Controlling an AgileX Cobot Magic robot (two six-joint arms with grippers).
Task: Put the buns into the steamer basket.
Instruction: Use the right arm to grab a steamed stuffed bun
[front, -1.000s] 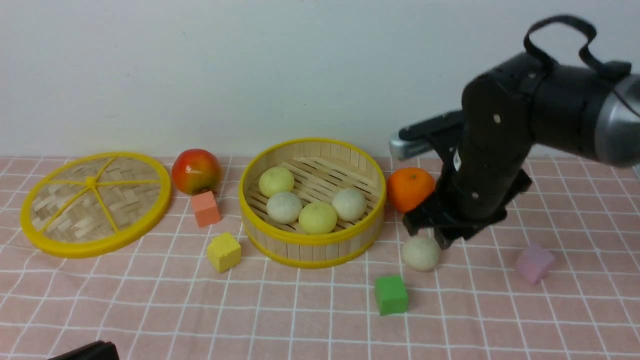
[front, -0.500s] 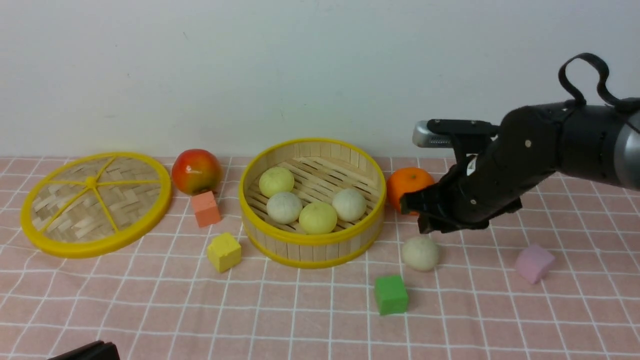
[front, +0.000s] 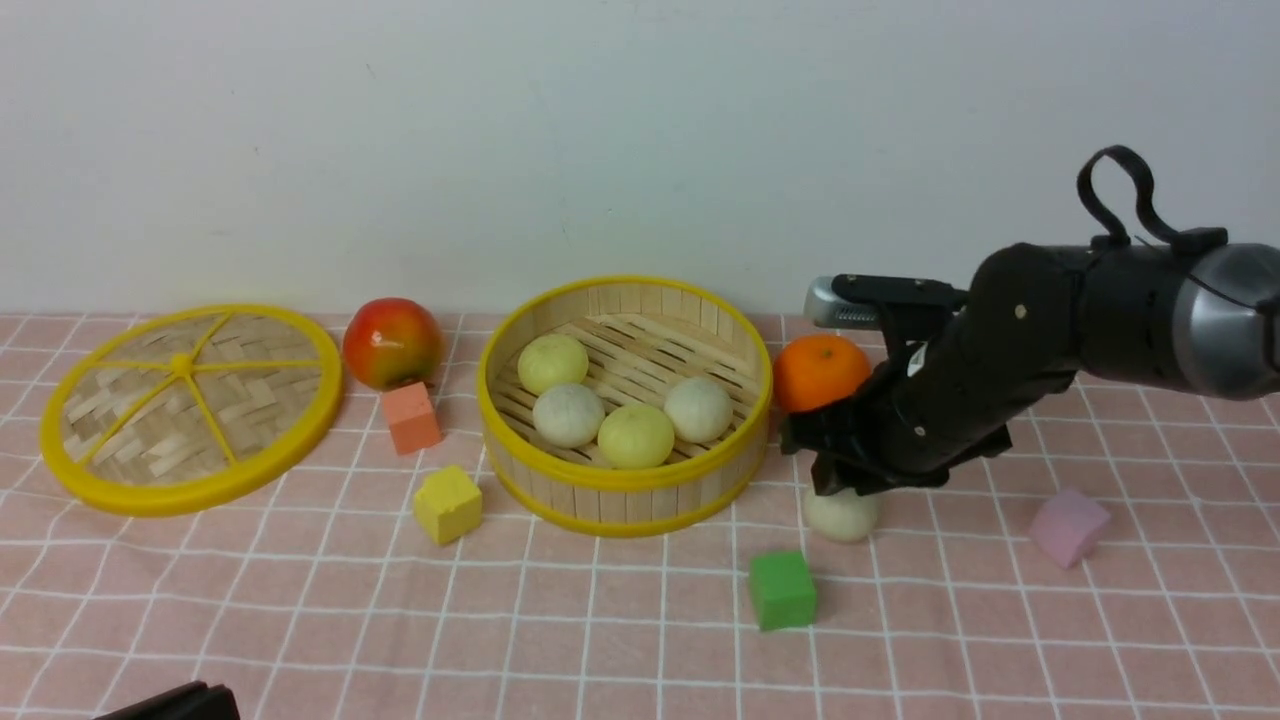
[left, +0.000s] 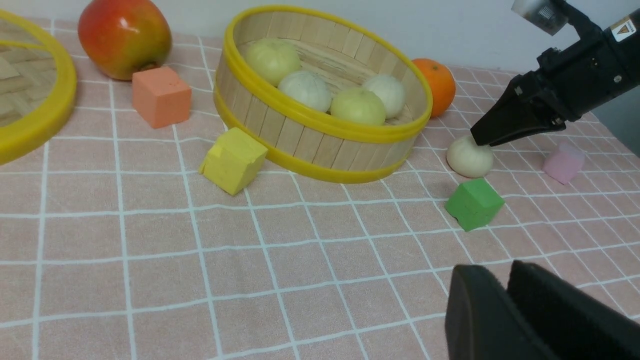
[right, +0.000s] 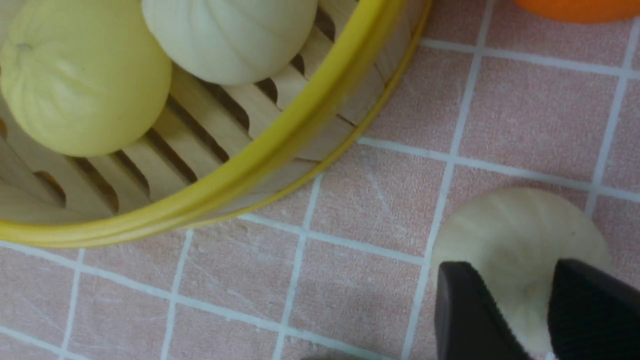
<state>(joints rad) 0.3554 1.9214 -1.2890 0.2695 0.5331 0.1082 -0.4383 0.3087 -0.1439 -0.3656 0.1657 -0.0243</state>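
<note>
Right hand (front: 838, 487) lower, seemingly onto bun (front: 843, 517).

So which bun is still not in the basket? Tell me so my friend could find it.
Find the round, yellow-rimmed steamer basket in the middle. Just to its right, between the orange behind and the green cube in front, sits one off-white bun. It's the only bun outside the basket, directly under the black right gripper.
</note>
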